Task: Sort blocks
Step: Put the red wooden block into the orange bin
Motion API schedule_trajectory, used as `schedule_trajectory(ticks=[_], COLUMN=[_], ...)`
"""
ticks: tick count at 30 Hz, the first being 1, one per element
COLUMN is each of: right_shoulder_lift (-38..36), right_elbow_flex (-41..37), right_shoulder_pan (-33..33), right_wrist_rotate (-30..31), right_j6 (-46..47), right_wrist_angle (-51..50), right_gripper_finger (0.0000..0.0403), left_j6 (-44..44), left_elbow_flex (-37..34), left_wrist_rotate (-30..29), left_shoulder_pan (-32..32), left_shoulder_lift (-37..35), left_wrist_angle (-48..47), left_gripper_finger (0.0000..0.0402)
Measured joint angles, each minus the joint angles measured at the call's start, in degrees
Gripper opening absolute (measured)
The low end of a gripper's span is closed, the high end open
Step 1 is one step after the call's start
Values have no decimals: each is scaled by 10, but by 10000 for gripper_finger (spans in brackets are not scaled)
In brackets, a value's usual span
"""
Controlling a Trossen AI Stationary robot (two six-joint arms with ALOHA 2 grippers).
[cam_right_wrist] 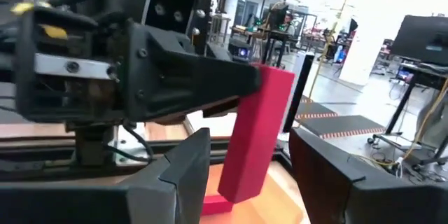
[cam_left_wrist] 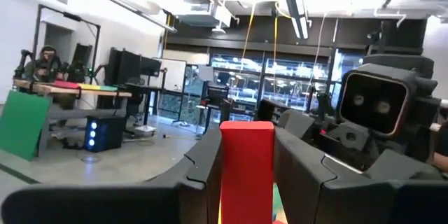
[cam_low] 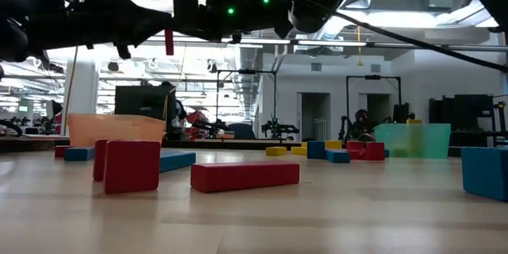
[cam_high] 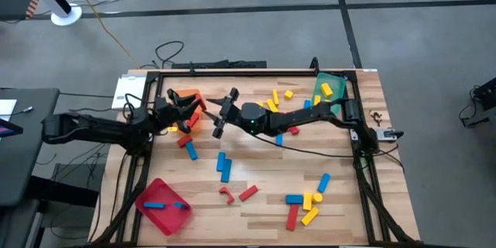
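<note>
the left end effector is raised above the bench, near the orange tray at the far left of the wooden top, and it is clenched on a red block that stands upright between its 2 dark fingers. the right end effector has reached across from the right side of the bench and faces the left one, the 2 meeting just beside the orange tray. its fingers stand apart on either side of the same red block, without visibly touching it; it is released. in the low view the red block hangs well above the bench, under the dark arms.

the other blocks lie scattered on the bench: 2 blue ones near the middle, 2 red ones closer to the near edge, and a mixed group of blue, yellow and red at the near right. several yellow blocks sit toward the far side, next to the green tray, which holds a yellow block. the red tray at the near left corner holds 2 blue blocks. a red block and a blue block lie just near of the orange tray.
</note>
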Motion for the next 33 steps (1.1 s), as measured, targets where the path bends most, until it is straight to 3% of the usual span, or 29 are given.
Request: schedule_trajectory(ticks=[8, 14, 27, 33], right_shoulder_lift=[-1, 0, 0, 0], right_elbow_flex=[0, 0, 0, 0], right_shoulder_pan=[0, 2, 5, 11], right_wrist_rotate=[12, 55, 97, 93], right_j6=[7, 16, -7, -15], right_wrist_angle=[-11, -44, -70, -102], right_gripper_finger=[210, 202, 80, 60], left_j6=[10, 14, 16, 16], left_elbow_flex=[56, 78, 81, 81], left_wrist_rotate=[-17, -18, -48, -52], left_shoulder_pan=[-27, -51, -86, -86], left_shoulder_lift=[78, 103, 101, 102], left_wrist_angle=[10, 9, 0, -30], left_gripper_finger=[96, 96, 93, 93])
